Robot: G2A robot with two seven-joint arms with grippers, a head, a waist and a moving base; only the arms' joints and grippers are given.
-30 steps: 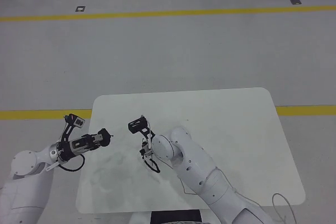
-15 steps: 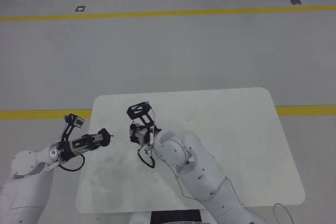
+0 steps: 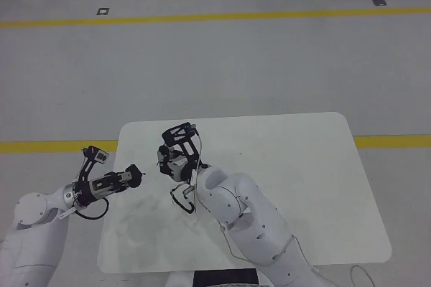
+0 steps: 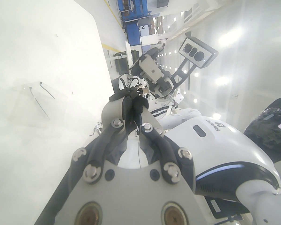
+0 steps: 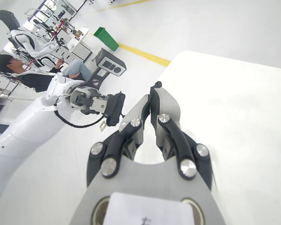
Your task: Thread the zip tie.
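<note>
While the left claw (image 4: 131, 95) is pinching a black zip tie (image 4: 114, 97) and the right claw (image 5: 151, 96) is sitting fully shut nearby, that slim grip is probably risking a slip.

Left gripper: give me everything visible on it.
The left gripper has two grey, metal-looking fingers on black linkage bars with silver pivots, tipped with bulky black pads. It is shut, with the pads pressed together. A black bit juts sideways from the tips; I cannot tell whether it is part of a pad or something held. The gripper is held level above the table, just inside its left edge. Its tips point toward the right gripper, which is close but apart.
</note>
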